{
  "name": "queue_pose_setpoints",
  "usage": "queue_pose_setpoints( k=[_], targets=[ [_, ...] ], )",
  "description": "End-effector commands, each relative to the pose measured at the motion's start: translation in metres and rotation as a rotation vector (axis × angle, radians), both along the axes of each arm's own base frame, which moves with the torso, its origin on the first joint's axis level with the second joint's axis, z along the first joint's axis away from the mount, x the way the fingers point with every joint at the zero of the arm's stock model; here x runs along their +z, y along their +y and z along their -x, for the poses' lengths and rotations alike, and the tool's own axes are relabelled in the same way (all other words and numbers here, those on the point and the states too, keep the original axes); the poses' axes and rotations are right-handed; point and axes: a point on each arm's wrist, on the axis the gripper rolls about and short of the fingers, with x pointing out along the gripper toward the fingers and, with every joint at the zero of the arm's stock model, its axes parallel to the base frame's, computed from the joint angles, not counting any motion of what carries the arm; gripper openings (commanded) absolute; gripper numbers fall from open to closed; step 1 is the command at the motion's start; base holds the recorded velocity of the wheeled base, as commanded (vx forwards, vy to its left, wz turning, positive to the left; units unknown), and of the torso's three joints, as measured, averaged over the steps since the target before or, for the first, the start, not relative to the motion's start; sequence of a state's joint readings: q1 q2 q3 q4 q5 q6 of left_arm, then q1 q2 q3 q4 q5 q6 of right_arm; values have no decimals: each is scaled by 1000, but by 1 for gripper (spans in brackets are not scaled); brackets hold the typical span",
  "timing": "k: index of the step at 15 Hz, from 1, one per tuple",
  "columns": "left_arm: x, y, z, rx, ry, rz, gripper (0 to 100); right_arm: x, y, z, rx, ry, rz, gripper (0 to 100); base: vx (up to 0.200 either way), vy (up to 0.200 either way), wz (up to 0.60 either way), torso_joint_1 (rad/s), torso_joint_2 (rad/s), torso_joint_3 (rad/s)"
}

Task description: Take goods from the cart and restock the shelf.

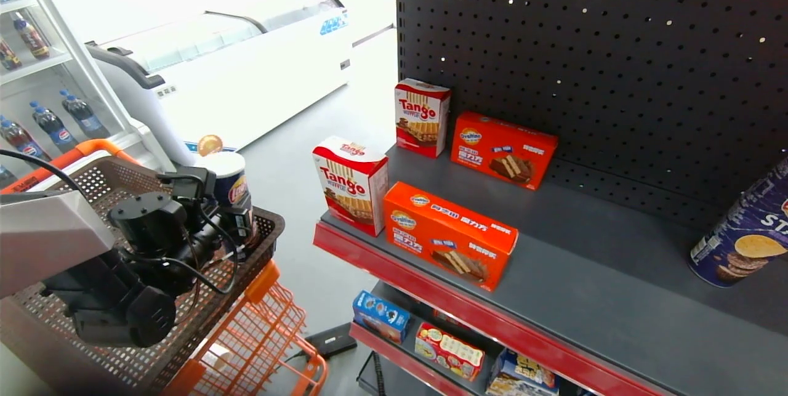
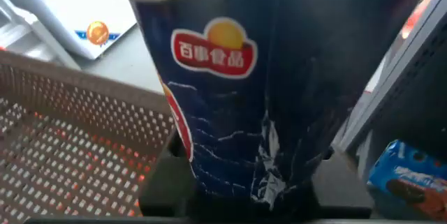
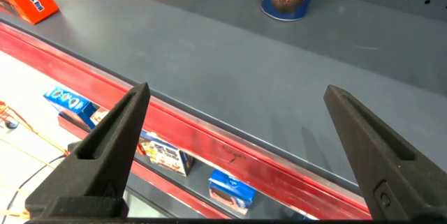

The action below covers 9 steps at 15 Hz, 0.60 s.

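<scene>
The grey metal shelf board (image 1: 591, 273) lies bare across a wide stretch between the front orange cardboard carton (image 1: 449, 234) and the dark blue chip canister standing at the right (image 1: 742, 236) — the broadest way in over the red front lip (image 1: 431, 297). The left end is crowded. A red-and-white wafer box (image 1: 349, 185) stands just beside that carton, and a second wafer box (image 1: 422, 116) and a rear orange carton (image 1: 503, 149) stand behind, with a lane of bare board between the rows. A black pegboard wall (image 1: 615, 63) closes the back. Open grey floor (image 1: 295, 156) separates the shelf from the brown perforated cart basket (image 1: 271, 223). At its shelf-side corner the left gripper (image 2: 255, 196) clamps a white-lidded dark blue canister (image 2: 279, 77). The right gripper (image 3: 235, 91), jaws wide, hangs over lip and bare board.
</scene>
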<state>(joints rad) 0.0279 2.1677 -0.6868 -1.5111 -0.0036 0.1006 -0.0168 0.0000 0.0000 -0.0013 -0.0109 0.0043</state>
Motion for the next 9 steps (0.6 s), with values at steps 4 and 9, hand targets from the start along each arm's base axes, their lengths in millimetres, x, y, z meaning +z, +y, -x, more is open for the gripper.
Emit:
queue_pose_setpoints(
  k=[4, 9],
  targets=[
    [91, -17, 62, -50, -143, 1, 0, 0, 0, 0, 0, 0, 0, 100, 0, 0, 0, 0, 0, 0],
    [120, -40, 171, -183, -186, 12, 0, 0, 0, 0, 0, 0, 0, 100, 0, 0, 0, 0, 0, 0]
  ],
)
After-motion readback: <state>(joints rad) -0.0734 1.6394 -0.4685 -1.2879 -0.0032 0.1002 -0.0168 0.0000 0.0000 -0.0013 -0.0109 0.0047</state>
